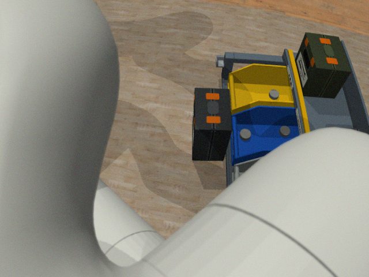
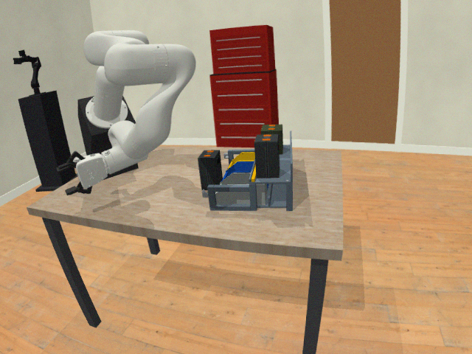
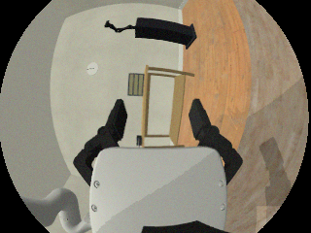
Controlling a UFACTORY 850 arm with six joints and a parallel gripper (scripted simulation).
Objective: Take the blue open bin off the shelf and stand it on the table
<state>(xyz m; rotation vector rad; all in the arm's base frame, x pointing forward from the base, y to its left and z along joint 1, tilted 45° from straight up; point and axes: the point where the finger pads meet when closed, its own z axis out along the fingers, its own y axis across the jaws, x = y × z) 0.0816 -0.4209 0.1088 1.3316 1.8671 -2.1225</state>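
The blue open bin (image 1: 262, 134) (image 2: 237, 167) sits on the lower shelf of the grey rack (image 1: 253, 57) (image 2: 232, 200), with two grey round parts (image 1: 245, 134) in it. A yellow bin (image 1: 259, 85) (image 2: 243, 156) stands behind it with one grey part (image 1: 274, 94). My gripper (image 2: 69, 175) (image 3: 157, 106) is open and empty. It hangs at the table's far left edge, pointing outward, well away from the rack. The wrist view shows only the room beyond the fingers.
A black case (image 1: 211, 125) (image 2: 209, 168) stands on the table (image 2: 183, 220) left of the rack. Another black case (image 2: 266, 155) and a dark green case (image 1: 323, 65) (image 2: 273, 133) stand on the rack's upper level. My arm blocks much of the top view.
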